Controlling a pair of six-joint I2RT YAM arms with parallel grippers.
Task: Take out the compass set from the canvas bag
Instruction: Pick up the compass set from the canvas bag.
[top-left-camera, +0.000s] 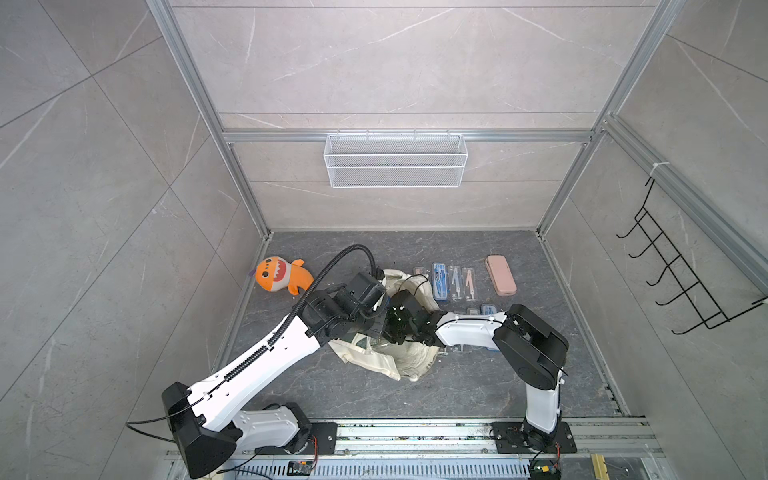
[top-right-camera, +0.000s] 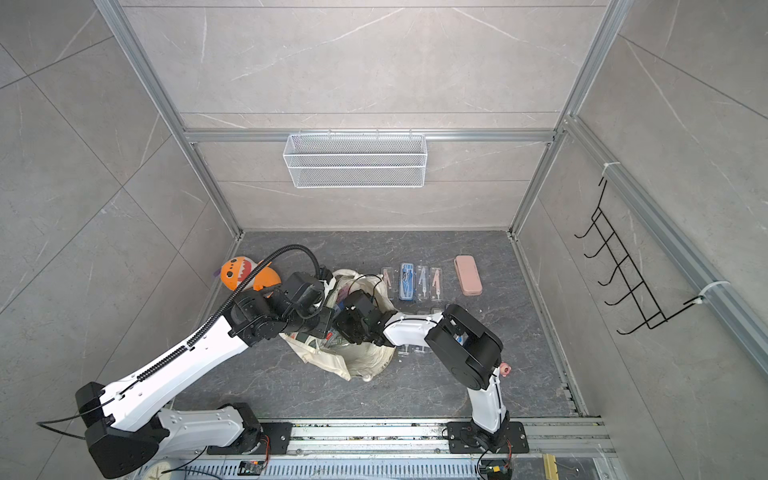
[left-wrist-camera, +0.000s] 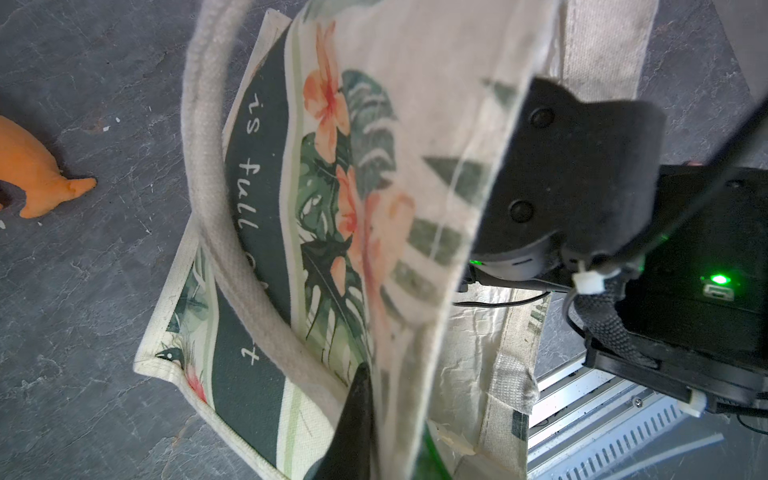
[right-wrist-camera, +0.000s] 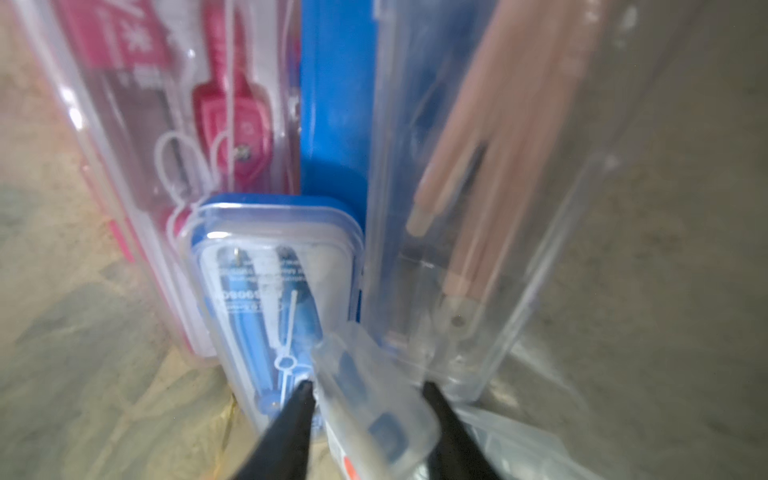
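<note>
Right pincer (right-wrist-camera: 368, 386) down inside canvas bag (top-left-camera: 415, 359), fingers either side of a clear-cased compass set (right-wrist-camera: 374, 399); cannot tell if the grip is firm.
Left pincer (left-wrist-camera: 372, 374) clenched on the bag's cloth edge, lifted. Bag sits mid-bench (top-left-camera: 457, 390); other cased sets (top-left-camera: 441, 282) lie nearby.

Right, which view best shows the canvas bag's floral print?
Left wrist view: the print on the canvas bag is close, lettering legible. Both top views show only a green sliver; the right wrist view looks inside the bag.
</note>
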